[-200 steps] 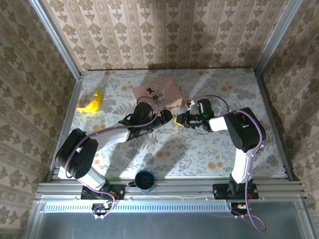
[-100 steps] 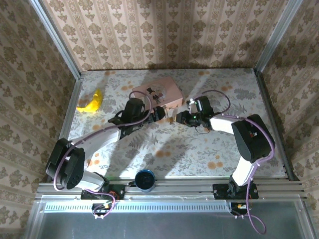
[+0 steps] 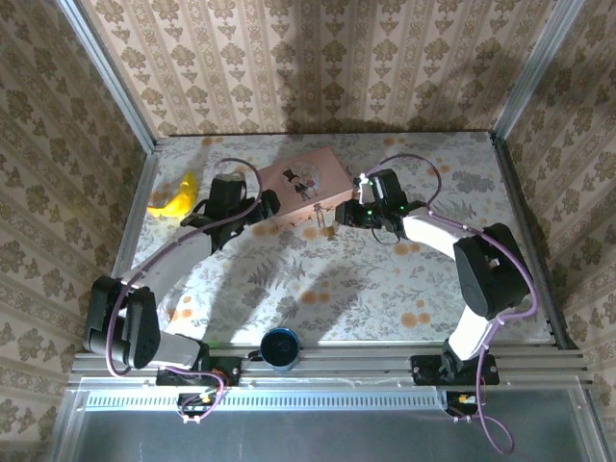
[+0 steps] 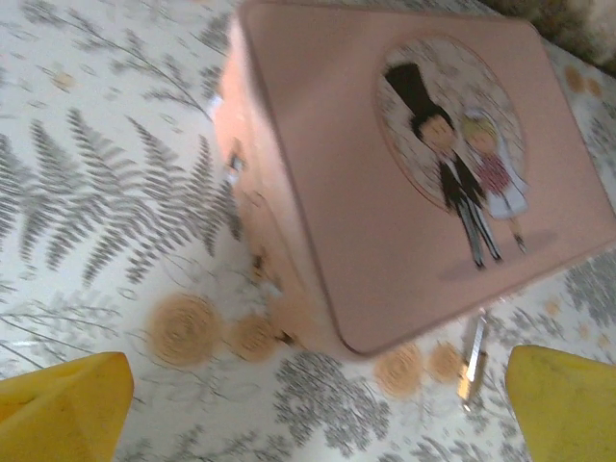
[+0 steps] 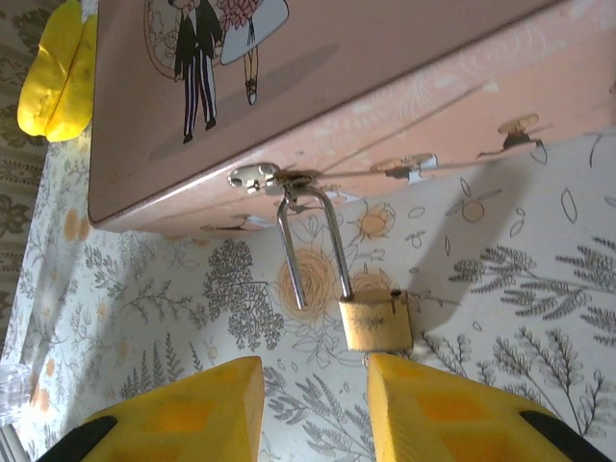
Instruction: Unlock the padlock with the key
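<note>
While the left tool (image 4: 313,395) stands spread wide with nothing between its yellow fingertips (image 4: 63,404), the right tool (image 5: 313,404) has its own yellow fingertips (image 5: 183,414) parted by a narrow gap and pinches nothing. Just ahead of the right tool, close to its tips, the small pale brass metal padlock (image 5: 375,320) lies on the leaf-and-flower patterned surface (image 5: 510,289). Its thin silvery shackle (image 5: 336,245) is hooked through a small metal hasp (image 5: 255,177) on the side wall of the pink rectangular box with a bride-and-groom picture (image 5: 337,87). One leg of the shackle hangs free of the body while the other sits in it. The box lies directly ahead of the left tool, and the padlock shows just beyond one of that tool's fingertips, beside the box's near corner. Seen from above, the two tools face each other along the box's near side, with the padlock between them and nearer the right one. A yellow banana-shaped object (image 3: 176,198) lies off to the left tool's outer side, and a dark blue round cup (image 3: 280,346) stands at the near edge, well away from both tools.
</note>
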Motion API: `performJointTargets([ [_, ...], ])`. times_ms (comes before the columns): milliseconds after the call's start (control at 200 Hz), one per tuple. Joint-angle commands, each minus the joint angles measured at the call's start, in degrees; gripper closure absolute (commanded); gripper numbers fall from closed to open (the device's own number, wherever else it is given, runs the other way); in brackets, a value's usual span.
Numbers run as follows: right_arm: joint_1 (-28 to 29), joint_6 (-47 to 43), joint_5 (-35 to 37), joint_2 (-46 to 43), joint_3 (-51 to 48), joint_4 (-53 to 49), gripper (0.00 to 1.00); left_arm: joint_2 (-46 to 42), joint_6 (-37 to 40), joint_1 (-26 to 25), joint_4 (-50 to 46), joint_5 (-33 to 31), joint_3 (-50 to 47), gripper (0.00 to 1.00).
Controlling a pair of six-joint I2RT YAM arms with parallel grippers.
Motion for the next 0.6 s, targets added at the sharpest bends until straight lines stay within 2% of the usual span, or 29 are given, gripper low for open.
performJointTargets([
  [0, 0.3, -1.6, 1.2, 2.9, 3.1, -2.4, 0.66, 1.9, 2.8, 1.5, -1.0, -1.1, 2.4, 0.00],
  [275, 0.7, -1.4, 0.0, 8.3, 7.2, -1.3, 0.67, 7.7, 3.8, 2.2, 1.1, 0.6, 6.0, 0.00],
  [595, 2.1, -0.7, -0.6, 12.1, 8.2, 0.4, 0.71, 14.0, 4.9, 1.0, 1.8, 1.1, 8.5, 0.06],
])
